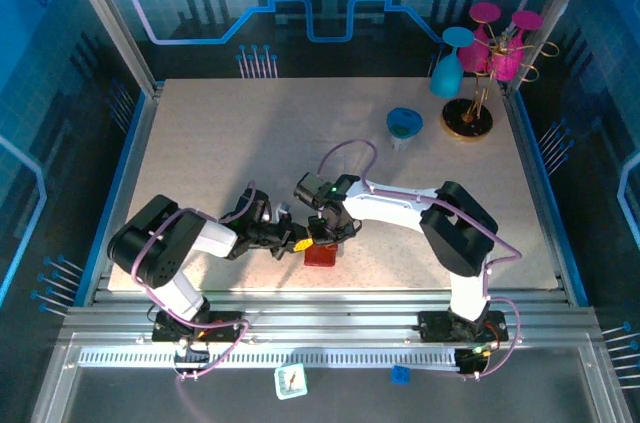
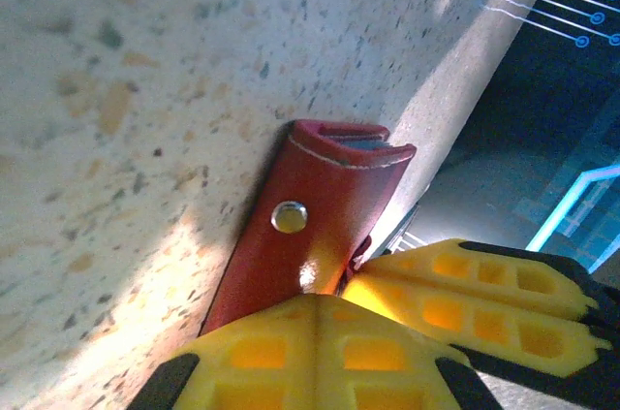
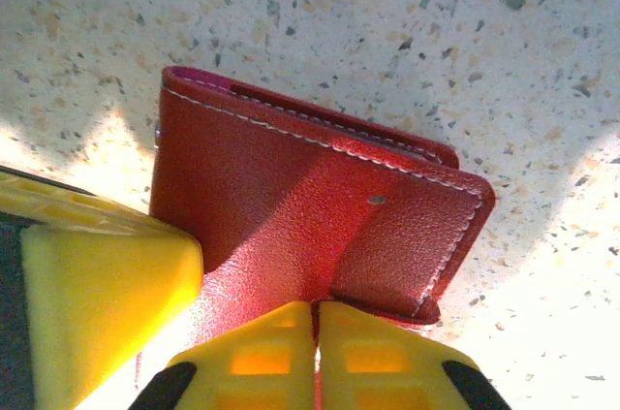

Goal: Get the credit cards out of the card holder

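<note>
The red card holder lies folded shut on the speckled table near its front edge. In the right wrist view its grained cover faces up, and the closing tab with a small stud lies across it. My right gripper is shut, with a thin red strip of the tab's edge between its fingertips. My left gripper is shut, its tips touching the holder below the metal snap. One of its fingers sits at the holder's left side. The credit cards are hidden.
The table's front edge and metal rail run just below the holder. A blue cup and a stand with pink and teal pieces are at the far right. Both arms meet over the holder.
</note>
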